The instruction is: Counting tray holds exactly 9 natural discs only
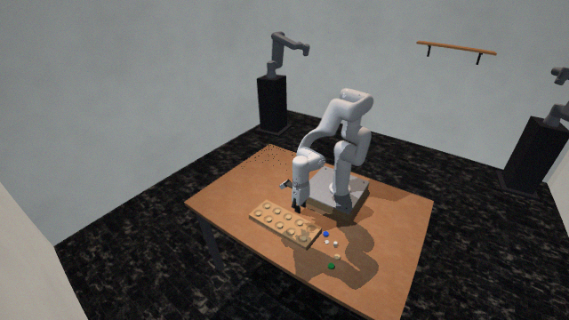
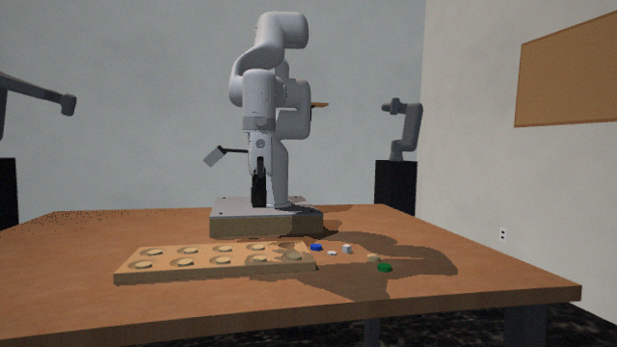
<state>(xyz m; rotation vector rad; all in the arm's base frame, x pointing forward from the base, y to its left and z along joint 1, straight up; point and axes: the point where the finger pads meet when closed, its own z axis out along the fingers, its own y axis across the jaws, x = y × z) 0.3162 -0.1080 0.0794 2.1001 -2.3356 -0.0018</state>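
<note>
The wooden counting tray (image 1: pixel 284 222) lies flat on the table; it also shows in the exterior view (image 2: pixel 214 260). Several natural discs rest in its pockets, one per pocket, such as one at the near right end (image 2: pixel 293 256). The far right pocket (image 2: pixel 285 245) lies in shadow and I cannot tell what it holds. My gripper (image 1: pixel 295 205) (image 2: pixel 258 190) hangs above the tray's far edge, well clear of it. Its fingers are partly open with nothing between them. One loose natural disc (image 1: pixel 337 256) (image 2: pixel 373 257) lies on the table right of the tray.
Right of the tray lie a blue disc (image 1: pixel 325 233), a small white disc (image 1: pixel 327 242), a white cube (image 1: pixel 335 244) and a green disc (image 1: pixel 331 266). The arm's raised base block (image 1: pixel 340 191) stands just behind the tray.
</note>
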